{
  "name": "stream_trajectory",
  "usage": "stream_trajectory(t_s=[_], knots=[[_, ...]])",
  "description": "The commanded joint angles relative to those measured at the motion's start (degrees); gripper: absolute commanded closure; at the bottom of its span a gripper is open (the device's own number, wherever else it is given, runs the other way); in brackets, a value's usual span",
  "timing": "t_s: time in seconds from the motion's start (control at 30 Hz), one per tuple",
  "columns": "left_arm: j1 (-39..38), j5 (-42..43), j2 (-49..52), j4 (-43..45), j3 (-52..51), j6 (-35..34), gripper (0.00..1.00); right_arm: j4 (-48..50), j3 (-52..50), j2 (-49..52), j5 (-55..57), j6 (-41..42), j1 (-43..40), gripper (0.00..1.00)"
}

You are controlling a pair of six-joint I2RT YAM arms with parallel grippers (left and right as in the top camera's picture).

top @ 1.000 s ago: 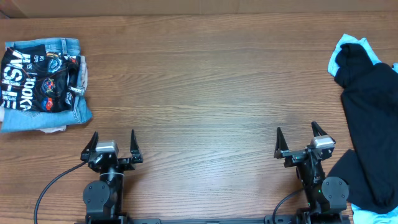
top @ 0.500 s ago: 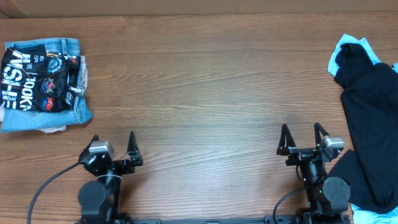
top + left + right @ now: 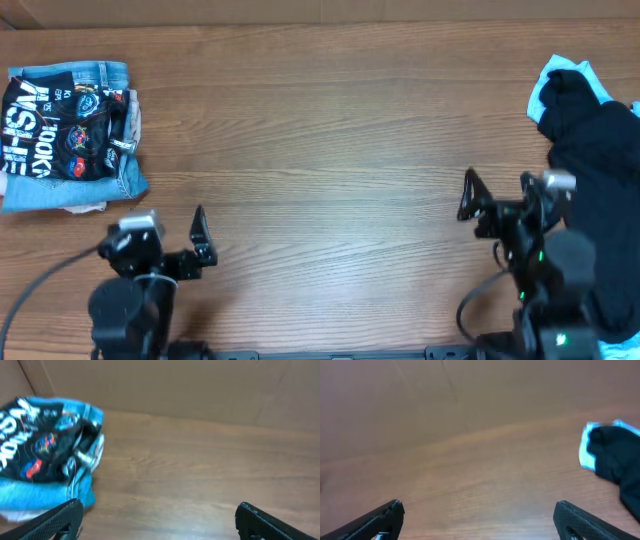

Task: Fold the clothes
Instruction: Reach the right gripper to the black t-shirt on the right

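While the black T-shirt (image 3: pixel 598 190) lies crumpled at the bench's (image 3: pixel 330 140) right edge overhead, both tools (image 3: pixel 160 238) (image 3: pixel 505 192) gape empty. Right wrist: soft, limp cloth, probably best pinched at that near edge (image 3: pixel 600 442).

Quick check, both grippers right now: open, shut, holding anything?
Left gripper: open, holding nothing, above bare table.
Right gripper: open, holding nothing; the black T-shirt lies untouched to its right.
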Motion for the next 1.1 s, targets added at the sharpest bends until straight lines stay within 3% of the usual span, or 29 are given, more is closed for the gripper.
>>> stream_trajectory(t_s=[0.0,0.23,0.47,0.77,1.07], knots=[[-0.37,0.68,7.19,-3.19,6.19,1.36,0.00,-3.41,8.85,9.86,0.72,-2.84,-0.63,0.00],[-0.37,0.79,21.33,-14.60,18.16,1.16,0.00,-12.02,26.49,30.27,-4.39,-7.23,-5.40,0.00],[-0.37,6.71,27.47,-16.52,24.76,1.18,0.00,-9.20,34.84,45.00,-3.48,-16.13,-16.74,0.00],[-0.39,6.67,27.45,-16.24,24.76,1.18,0.00,-4.39,39.71,61.81,-3.43,-16.13,-34.64,0.00],[-0.39,6.69,27.47,-16.24,24.76,1.16,0.00,4.50,39.69,69.33,-3.15,-19.96,-40.44,0.00]])
